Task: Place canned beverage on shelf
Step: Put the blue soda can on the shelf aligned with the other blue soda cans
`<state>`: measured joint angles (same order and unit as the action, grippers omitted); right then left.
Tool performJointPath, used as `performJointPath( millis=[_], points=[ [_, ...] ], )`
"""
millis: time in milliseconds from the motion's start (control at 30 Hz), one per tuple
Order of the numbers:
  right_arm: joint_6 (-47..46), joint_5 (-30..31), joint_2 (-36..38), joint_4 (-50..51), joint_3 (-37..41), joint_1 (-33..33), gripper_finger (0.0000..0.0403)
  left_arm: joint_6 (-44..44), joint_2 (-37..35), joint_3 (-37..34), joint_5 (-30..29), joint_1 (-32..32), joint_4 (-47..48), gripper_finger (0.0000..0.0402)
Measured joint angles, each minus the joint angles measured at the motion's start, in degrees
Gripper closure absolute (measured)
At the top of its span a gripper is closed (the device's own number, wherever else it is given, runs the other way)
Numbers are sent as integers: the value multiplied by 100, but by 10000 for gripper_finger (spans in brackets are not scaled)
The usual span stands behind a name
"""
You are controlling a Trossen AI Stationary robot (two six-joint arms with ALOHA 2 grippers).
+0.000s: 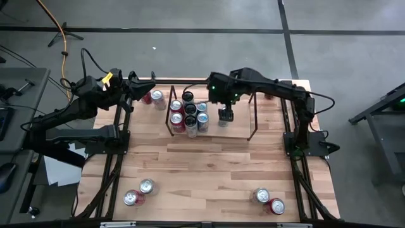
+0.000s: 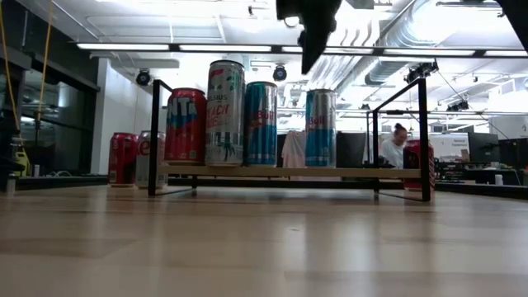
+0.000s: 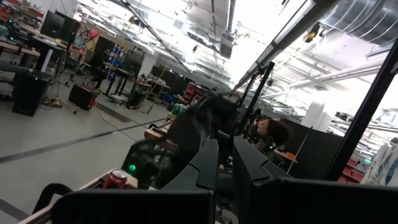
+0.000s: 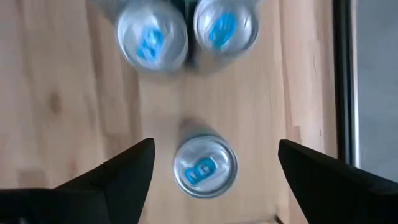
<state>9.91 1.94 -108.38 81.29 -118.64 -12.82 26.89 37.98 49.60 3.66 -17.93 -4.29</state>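
Note:
The shelf (image 1: 240,134) stands at the table's far middle, with several cans (image 1: 188,114) upright on its left part. One blue-topped can (image 4: 204,167) stands apart on the shelf top, right of that group; it also shows in the low view (image 2: 320,128). My right gripper (image 4: 216,152) hangs open straight above this can, fingers pointing down and clear of it, and shows in the high view (image 1: 226,114) and the low view (image 2: 317,37). My left gripper (image 1: 134,85) is shut and empty at the far left edge; in the left wrist view (image 3: 225,155) it points into the room.
Two cans (image 1: 153,97) stand on the table left of the shelf. Two cans (image 1: 139,192) stand at the near left and two (image 1: 268,200) at the near right. A red can (image 2: 418,162) stands behind the shelf's right end. A person (image 2: 398,140) sits in the room beyond.

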Motion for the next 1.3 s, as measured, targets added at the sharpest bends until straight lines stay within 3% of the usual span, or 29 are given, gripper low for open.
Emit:
performJointPath(
  millis=[167,333,433,600,767,1067,1300],
  points=[
    [-750,-139,380,-28,-36,74,76,2,0,0,0,0,0,398],
    [-1596,758,1338,-397,1072,351,75,2,0,0,-2,0,-2,398],
    [-2836,1340,1989,-982,1969,583,75,4,0,0,-1,0,-6,398],
    [-5748,1929,2528,-1930,2997,851,75,4,0,0,-2,1,-7,398],
    [-6859,2688,2321,-2348,3258,1044,75,6,0,0,-2,0,-8,398],
    [-7713,3107,1306,-2121,3164,1188,75,2,0,0,-2,2,-8,398],
    [-7912,3210,962,-2030,3164,1187,75,3,0,0,-1,1,-7,398]
  ],
)
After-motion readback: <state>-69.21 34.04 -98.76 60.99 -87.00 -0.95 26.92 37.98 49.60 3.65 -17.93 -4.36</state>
